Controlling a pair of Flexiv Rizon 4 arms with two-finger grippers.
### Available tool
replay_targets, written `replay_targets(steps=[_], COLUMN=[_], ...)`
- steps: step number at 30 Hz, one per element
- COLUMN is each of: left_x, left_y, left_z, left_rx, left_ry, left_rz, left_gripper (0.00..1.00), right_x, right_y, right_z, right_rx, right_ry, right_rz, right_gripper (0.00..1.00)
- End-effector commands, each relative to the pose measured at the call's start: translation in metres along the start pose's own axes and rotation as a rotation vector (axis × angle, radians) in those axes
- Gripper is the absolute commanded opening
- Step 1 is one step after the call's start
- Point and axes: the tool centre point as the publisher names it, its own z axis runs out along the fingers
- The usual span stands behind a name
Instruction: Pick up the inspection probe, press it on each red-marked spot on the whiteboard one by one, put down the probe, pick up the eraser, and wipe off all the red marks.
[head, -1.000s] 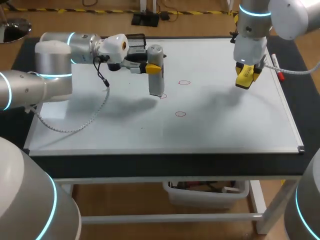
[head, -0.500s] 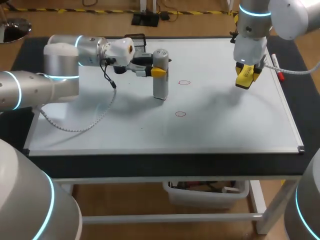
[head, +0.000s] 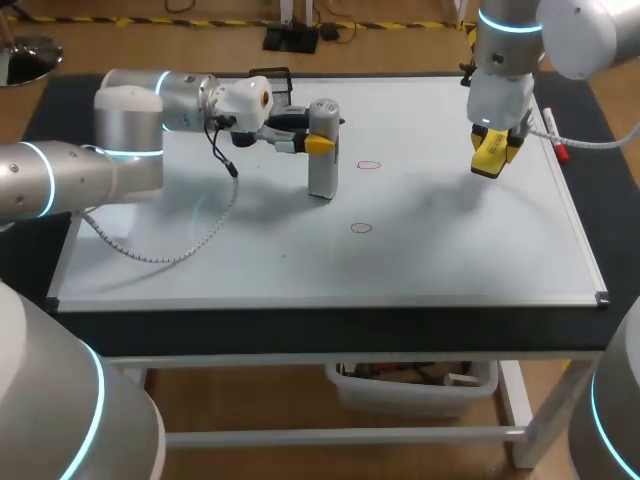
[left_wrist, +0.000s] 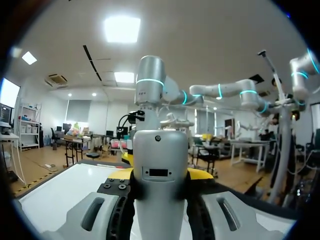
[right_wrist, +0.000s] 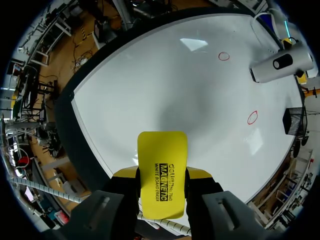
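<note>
The probe, clamped in the left fingers, is pressed on the whiteboard mid-frame; the eraser is held by the right fingers. The neighbouring red circle is judged next.

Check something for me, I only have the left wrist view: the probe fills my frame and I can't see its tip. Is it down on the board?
Observer: The head view shows the probe upright in the left gripper, its lower end seemingly resting on the whiteboard.
Operator: Any marks uncovered?
Observer: Two: a red mark just right of the probe, and another red mark nearer the front edge.
Operator: Right arm?
Observer: The right gripper holds the yellow eraser above the board's right part.
</note>
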Motion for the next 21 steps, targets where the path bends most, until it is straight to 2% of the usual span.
replay_targets(steps=[1,21], left_x=[-0.0055,-0.0039], left_y=[0.0021,0.0040], left_z=[-0.0014,-0.0041], left_rx=[0.002,0.002], left_ry=[0.017,0.003], left_rz=[-0.005,-0.015], left_gripper=[0.00,0.00], right_x=[-0.0003,-0.0003], right_y=[-0.0016,-0.0016], right_z=[-0.0007,-0.0007], right_rx=[-0.001,-0.001], right_ry=[0.003,0.003], right_rz=[-0.002,-0.002], right_gripper=[0.00,0.00])
